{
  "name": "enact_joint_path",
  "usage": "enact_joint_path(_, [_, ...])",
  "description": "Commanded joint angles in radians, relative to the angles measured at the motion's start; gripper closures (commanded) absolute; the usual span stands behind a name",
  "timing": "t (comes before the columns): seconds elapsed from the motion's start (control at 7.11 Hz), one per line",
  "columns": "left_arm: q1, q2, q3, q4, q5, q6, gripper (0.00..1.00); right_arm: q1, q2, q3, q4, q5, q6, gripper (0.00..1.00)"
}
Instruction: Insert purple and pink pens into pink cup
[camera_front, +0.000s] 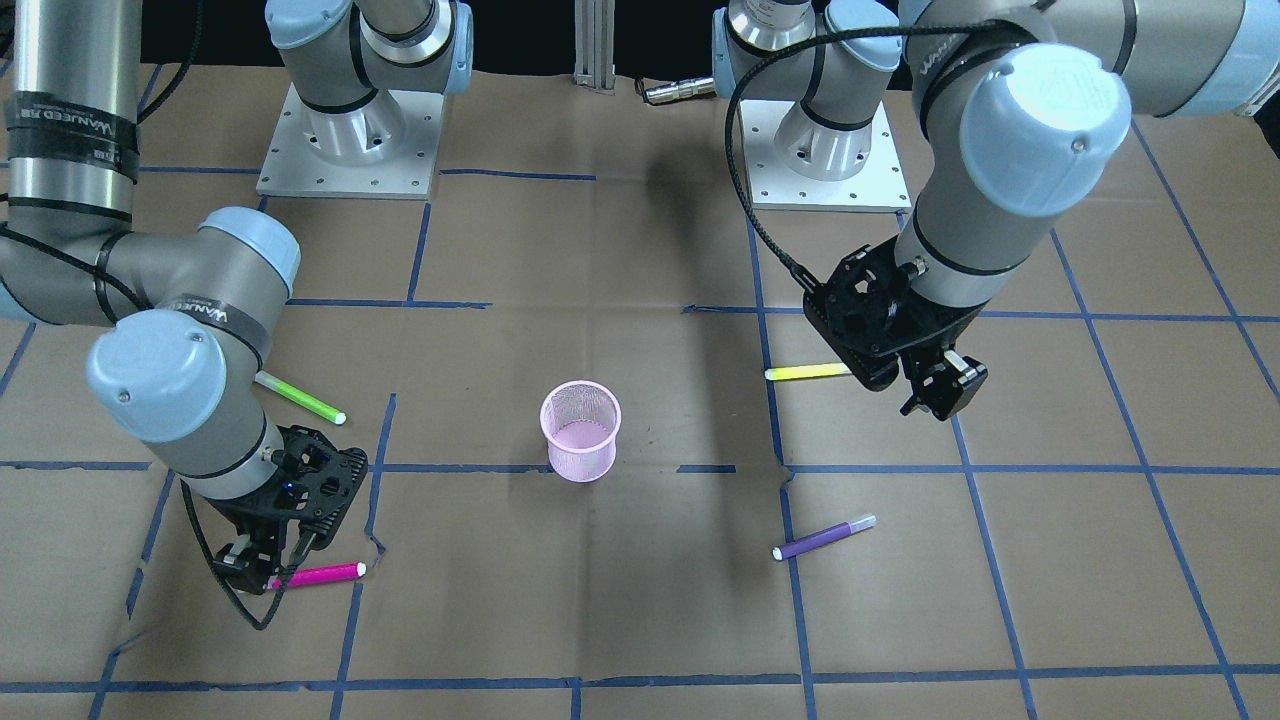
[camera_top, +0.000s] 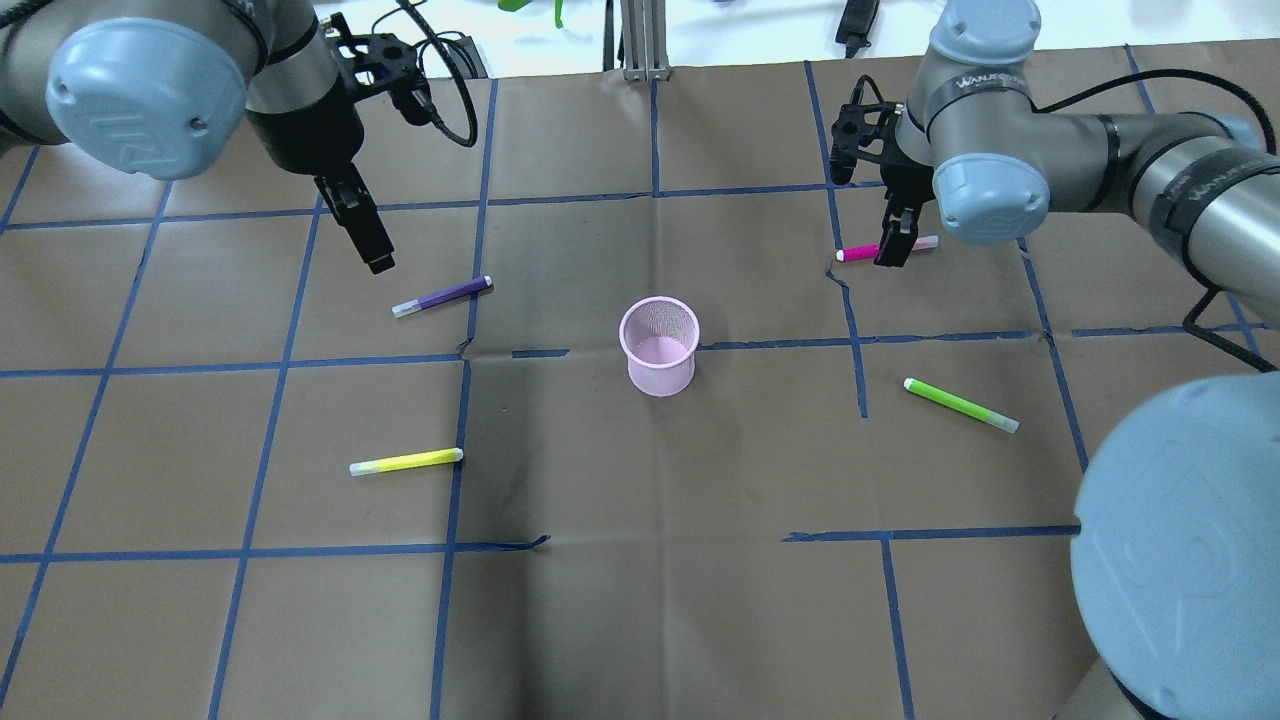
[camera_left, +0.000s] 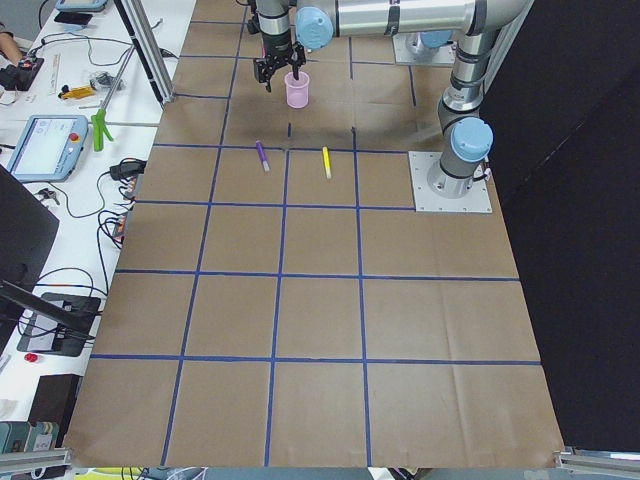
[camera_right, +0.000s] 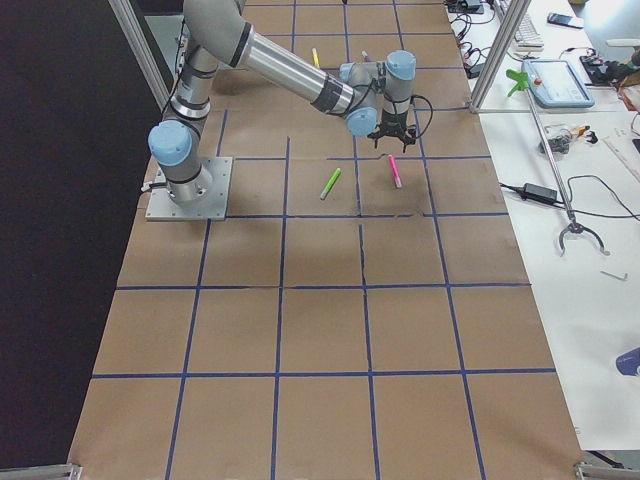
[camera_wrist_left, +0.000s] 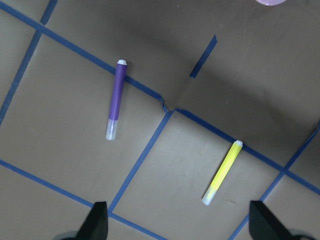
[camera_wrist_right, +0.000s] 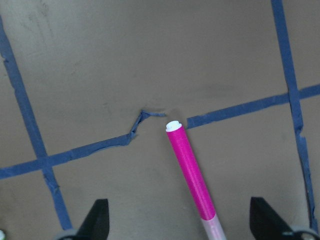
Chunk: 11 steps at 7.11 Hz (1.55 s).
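The pink mesh cup (camera_top: 658, 345) stands upright mid-table, also in the front view (camera_front: 580, 430). The pink pen (camera_top: 865, 251) lies flat on the paper. My right gripper (camera_top: 895, 240) is low over the pen's far end and open. In the right wrist view (camera_wrist_right: 180, 222) the pink pen (camera_wrist_right: 192, 175) lies between the spread fingertips (camera_wrist_right: 97, 220). The purple pen (camera_top: 442, 296) lies flat left of the cup. My left gripper (camera_top: 370, 250) hovers open and empty beyond it. The left wrist view shows the purple pen (camera_wrist_left: 116, 100) below, clear of the fingertips (camera_wrist_left: 97, 220).
A yellow pen (camera_top: 405, 461) lies on the left, nearer the robot, and also shows in the left wrist view (camera_wrist_left: 222, 172). A green pen (camera_top: 960, 405) lies on the right. The brown paper table cover (camera_top: 640, 600) has blue tape grid lines.
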Motion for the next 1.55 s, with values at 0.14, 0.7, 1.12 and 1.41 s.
enact_joint_path(0.14, [-0.025, -0.151, 0.026, 0.091, 0.079, 0.039, 0.02, 0.002, 0.063, -0.006, -0.069, 0.019, -0.236, 0.01])
enact_joint_path(0.7, [-0.132, -0.437, 0.198, 0.137, 0.355, 0.028, 0.02, 0.01, 0.095, -0.006, -0.07, 0.02, -0.291, 0.01])
enact_joint_path(1.12, [-0.14, -0.503, 0.184, 0.199, 0.365, 0.025, 0.02, 0.021, 0.092, -0.008, -0.07, 0.014, -0.285, 0.2])
enact_joint_path(1.41, [-0.179, -0.521, 0.173, 0.196, 0.369, 0.024, 0.02, 0.032, 0.092, -0.008, -0.07, 0.012, -0.283, 0.25])
